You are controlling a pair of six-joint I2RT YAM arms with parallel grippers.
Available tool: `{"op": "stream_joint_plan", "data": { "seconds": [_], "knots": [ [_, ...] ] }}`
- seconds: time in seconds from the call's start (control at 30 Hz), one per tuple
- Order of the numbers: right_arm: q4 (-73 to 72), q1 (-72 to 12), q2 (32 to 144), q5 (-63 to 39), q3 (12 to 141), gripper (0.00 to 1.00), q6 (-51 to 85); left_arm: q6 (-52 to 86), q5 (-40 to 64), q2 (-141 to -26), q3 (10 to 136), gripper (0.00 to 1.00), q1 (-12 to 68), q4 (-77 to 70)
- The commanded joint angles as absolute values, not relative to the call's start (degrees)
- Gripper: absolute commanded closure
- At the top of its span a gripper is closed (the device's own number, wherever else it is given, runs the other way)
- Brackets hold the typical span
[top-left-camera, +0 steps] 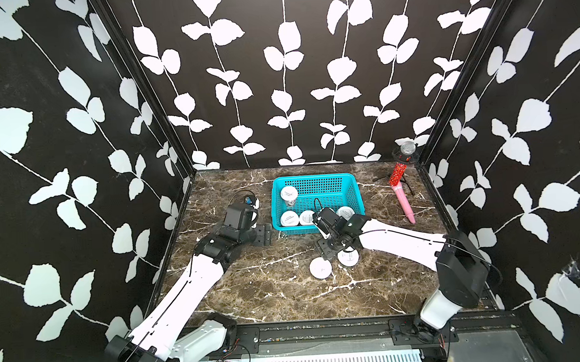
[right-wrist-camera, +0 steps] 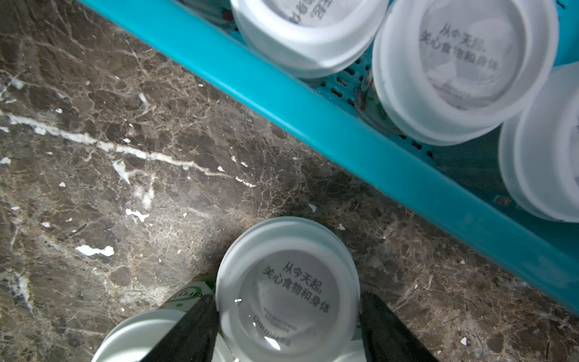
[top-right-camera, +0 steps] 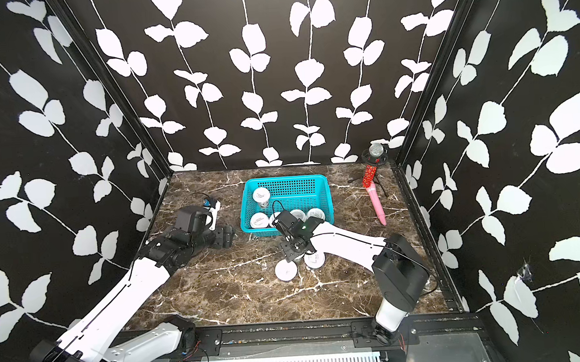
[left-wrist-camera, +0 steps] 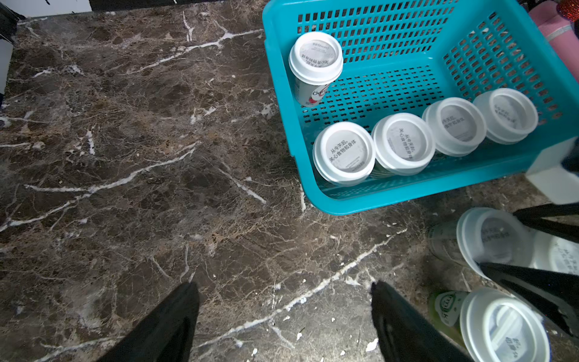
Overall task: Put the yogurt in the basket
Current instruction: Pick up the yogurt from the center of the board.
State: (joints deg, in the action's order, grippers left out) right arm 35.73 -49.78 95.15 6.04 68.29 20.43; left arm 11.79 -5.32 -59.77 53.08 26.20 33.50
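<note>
The basket [top-left-camera: 316, 187] is recorded at the centre of both top views, on the marble worktop [top-left-camera: 271, 293]. Five yogurt cups are seen inside it, all lids up: one [left-wrist-camera: 315, 59] alone in the basket's upper left corner, four in a row [left-wrist-camera: 404, 144] along its lower wall. Three more cups are noted on the worktop just below the basket, right of centre; one [top-left-camera: 320, 268] stands clear. The right gripper [right-wrist-camera: 288, 297] is set astride another [right-wrist-camera: 288, 282], a finger close on either side of the lid; whether it is pressed cannot be told. The left gripper [left-wrist-camera: 283, 286] is held open over bare worktop, left of the basket.
</note>
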Motion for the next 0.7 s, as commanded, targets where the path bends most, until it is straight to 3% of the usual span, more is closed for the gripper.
{"op": "stream_joint_plan", "data": {
  "seconds": [0.0, 0.67],
  "knots": [
    [35.1, -50.0, 96.4, 6.8, 70.3, 0.3, 21.1, 11.1, -5.2, -58.9, 52.9, 0.14, 25.9, 34.5],
    [36.0, -49.9, 95.2, 5.6, 70.2, 0.44, 19.7, 11.0, -5.2, -59.0, 52.9, 0.14, 25.9, 34.5]
  ]
}}
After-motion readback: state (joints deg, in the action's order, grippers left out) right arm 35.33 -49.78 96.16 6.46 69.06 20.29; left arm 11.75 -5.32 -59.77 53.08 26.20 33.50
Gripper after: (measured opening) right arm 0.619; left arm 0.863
